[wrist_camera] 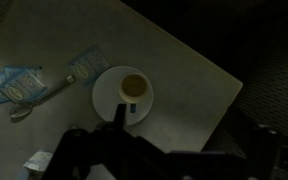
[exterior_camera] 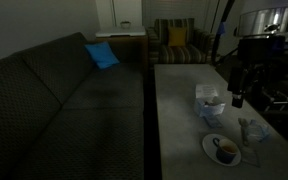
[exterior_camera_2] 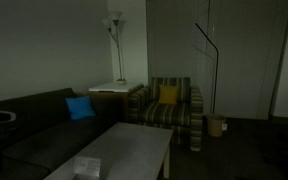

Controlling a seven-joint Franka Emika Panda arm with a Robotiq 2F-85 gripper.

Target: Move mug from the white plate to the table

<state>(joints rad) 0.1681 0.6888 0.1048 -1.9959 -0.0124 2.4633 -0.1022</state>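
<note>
Though dim — mug [wrist_camera: 133, 88] on white plate [wrist_camera: 104, 97]

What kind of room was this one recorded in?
Most likely a dimly lit living room or lounge: a dark sofa with a blue cushion, a striped armchair and a floor lamp stand around a low grey table.

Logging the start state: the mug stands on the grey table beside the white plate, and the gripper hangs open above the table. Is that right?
One slip: the mug stands on the white plate, not beside it, as the wrist view shows. The table is grey and the gripper hangs open above it.
</note>
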